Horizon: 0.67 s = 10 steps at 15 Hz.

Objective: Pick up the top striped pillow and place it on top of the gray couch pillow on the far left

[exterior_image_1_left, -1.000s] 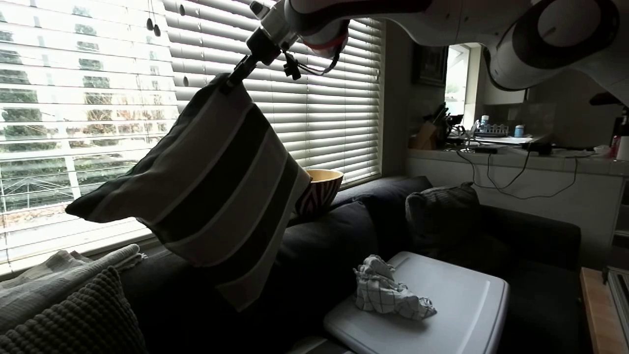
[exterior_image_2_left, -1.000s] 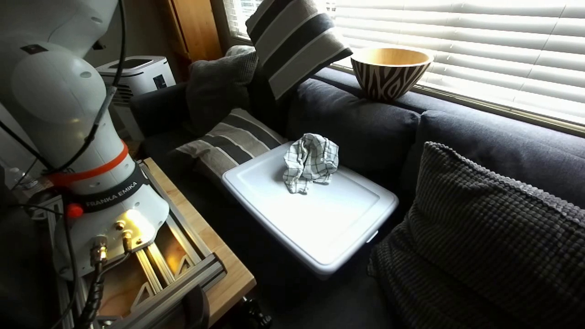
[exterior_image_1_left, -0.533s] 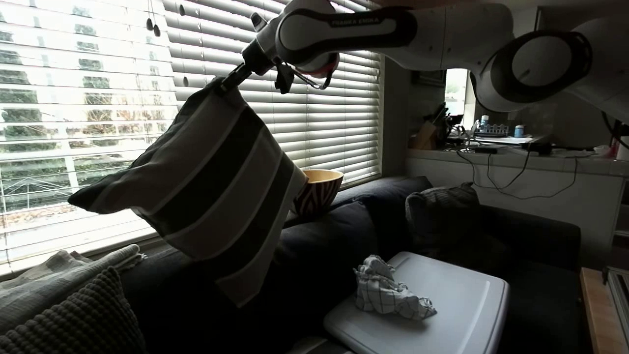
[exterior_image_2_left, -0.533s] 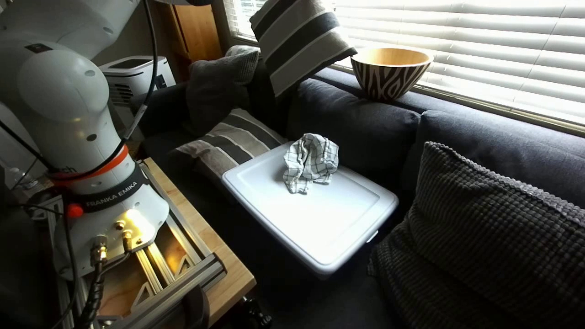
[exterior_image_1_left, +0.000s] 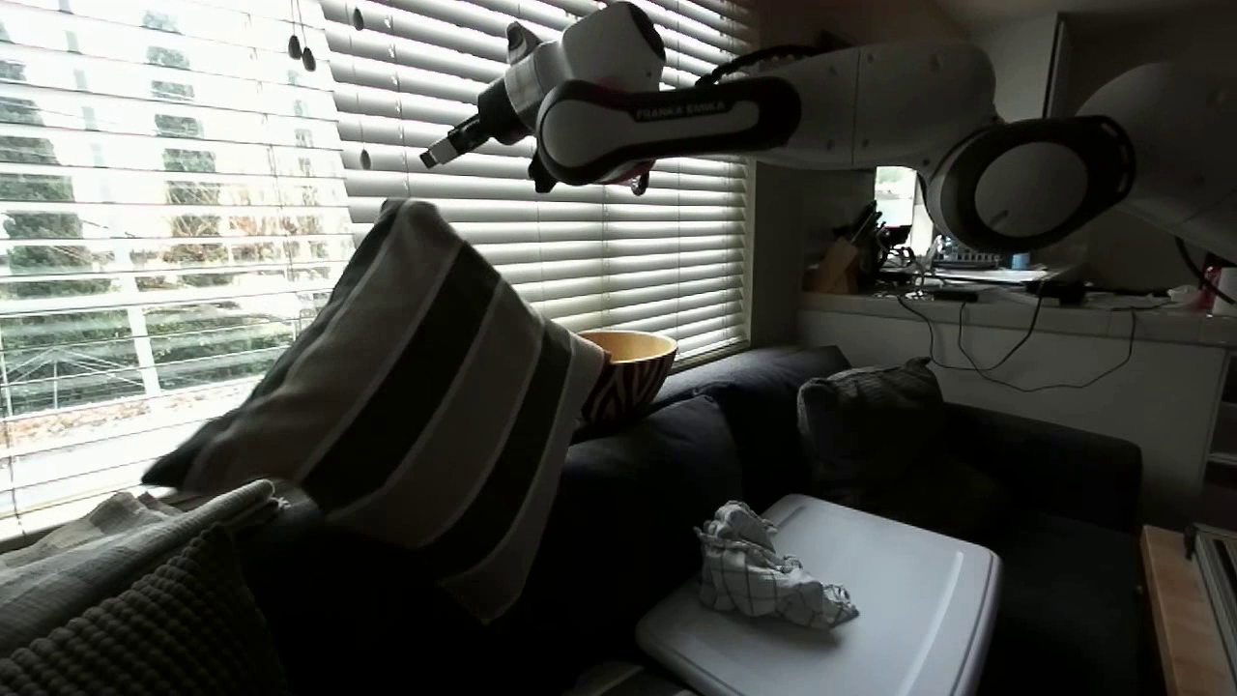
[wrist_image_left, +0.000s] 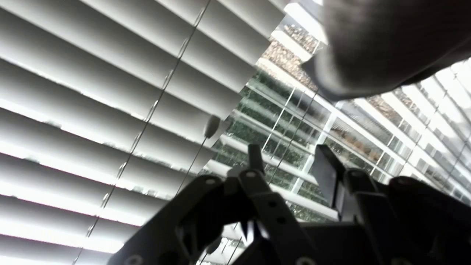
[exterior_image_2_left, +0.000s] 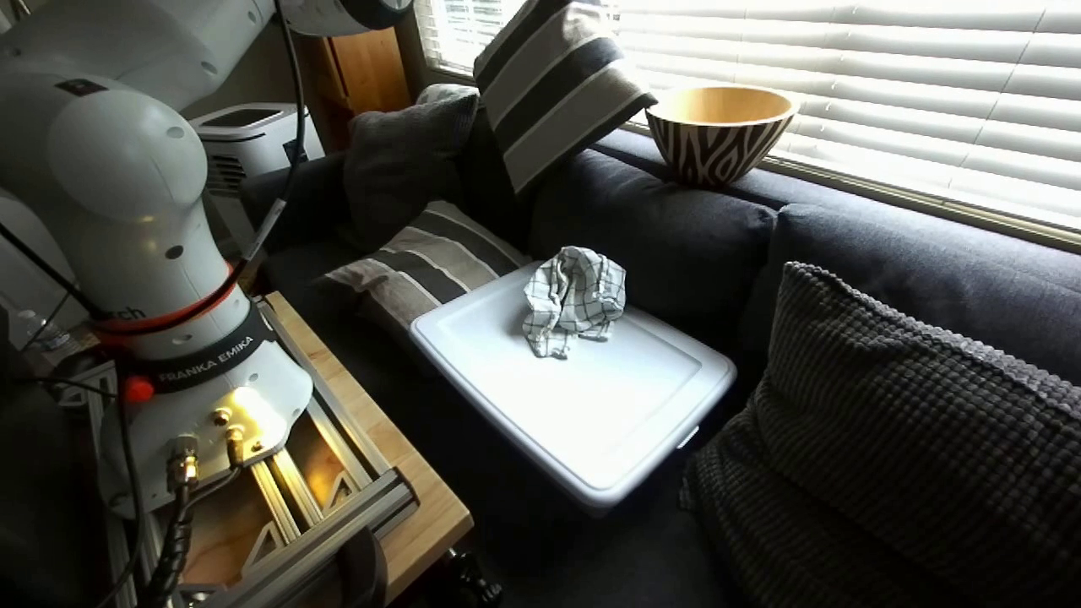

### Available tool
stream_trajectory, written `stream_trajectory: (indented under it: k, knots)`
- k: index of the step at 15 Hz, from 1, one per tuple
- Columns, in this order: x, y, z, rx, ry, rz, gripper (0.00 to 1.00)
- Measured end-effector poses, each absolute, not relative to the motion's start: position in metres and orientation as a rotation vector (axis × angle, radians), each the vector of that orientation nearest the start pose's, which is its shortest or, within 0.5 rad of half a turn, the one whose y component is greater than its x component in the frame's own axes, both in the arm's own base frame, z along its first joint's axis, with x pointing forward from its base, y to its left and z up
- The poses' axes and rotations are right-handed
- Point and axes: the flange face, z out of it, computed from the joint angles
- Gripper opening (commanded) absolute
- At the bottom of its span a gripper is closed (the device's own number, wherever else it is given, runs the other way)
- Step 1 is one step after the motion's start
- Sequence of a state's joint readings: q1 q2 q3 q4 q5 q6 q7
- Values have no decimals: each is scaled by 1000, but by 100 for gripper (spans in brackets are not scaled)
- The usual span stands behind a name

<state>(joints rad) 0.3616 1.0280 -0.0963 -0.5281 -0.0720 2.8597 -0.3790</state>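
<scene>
The top striped pillow (exterior_image_1_left: 440,396) stands tilted, corner up, over the couch back by the window. It also shows in an exterior view (exterior_image_2_left: 557,93), its right corner at the bowl's rim. A blurred corner of it fills the upper right of the wrist view (wrist_image_left: 390,44). My gripper (exterior_image_1_left: 430,158) is open and empty, apart from and above the pillow's top corner; its fingers stand partly apart in the wrist view (wrist_image_left: 289,154). The gray couch pillow (exterior_image_2_left: 401,165) sits at the couch's left end, left of the striped pillow; its ribbed face shows in an exterior view (exterior_image_1_left: 145,619).
A zebra-patterned wooden bowl (exterior_image_2_left: 718,139) stands on the couch back. A second striped pillow (exterior_image_2_left: 439,253) lies beside a white bin lid (exterior_image_2_left: 591,405) bearing a checked cloth (exterior_image_2_left: 574,295). Another ribbed pillow (exterior_image_2_left: 895,439) sits right. Window blinds (exterior_image_1_left: 618,222) are close behind the gripper.
My gripper has opened and let go of the striped pillow's top corner. The pillow has dropped a little, its left corner now behind the folded blanket. The gripper has risen a little.
</scene>
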Motion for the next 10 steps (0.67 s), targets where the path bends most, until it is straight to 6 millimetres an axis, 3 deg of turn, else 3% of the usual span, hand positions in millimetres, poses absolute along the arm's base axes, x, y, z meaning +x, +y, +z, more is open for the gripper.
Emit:
stream_trajectory:
  k: [3,5,7,10]
  knots:
    - [766,268,595,-2348,-981,-2228,95]
    - [764,264,603,-2346,-959,-2304,100]
    - [766,265,602,-2403,-980,-2275,100]
    - [767,278,596,-2615,-1074,-2055,100]
